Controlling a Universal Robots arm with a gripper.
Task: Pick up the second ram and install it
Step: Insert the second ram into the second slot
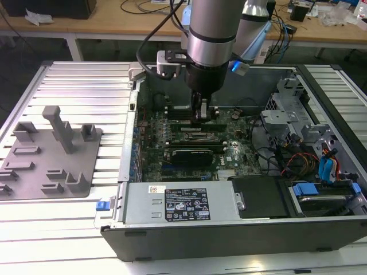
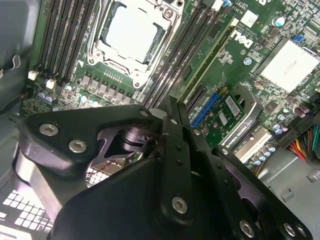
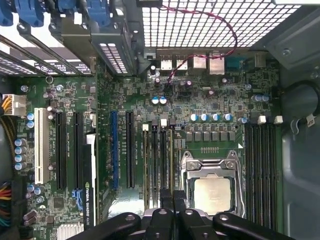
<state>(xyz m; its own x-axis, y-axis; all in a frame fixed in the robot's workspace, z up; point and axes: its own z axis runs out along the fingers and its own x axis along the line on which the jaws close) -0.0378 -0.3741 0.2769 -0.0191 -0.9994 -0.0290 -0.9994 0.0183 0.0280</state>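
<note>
Printed label (image 1: 186,207) on power supply (image 1: 137,203), white logo (image 2: 241,37) on motherboard (image 2: 227,57), lettering (image 3: 90,202) on graphics card (image 3: 89,165).

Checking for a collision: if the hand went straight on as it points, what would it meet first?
Likely the green ram stick beside the processor socket, just under the hand; depth is unclear.

This is a robotics lab or electronics workshop. An open grey computer case (image 1: 229,229) sits on a ribbed aluminium table (image 1: 80,86) beside a grey plastic fixture plate (image 1: 34,172), under a silver-and-black robot arm (image 1: 212,34). A cable-strewn wooden workbench (image 1: 114,17) stands beyond.
</note>
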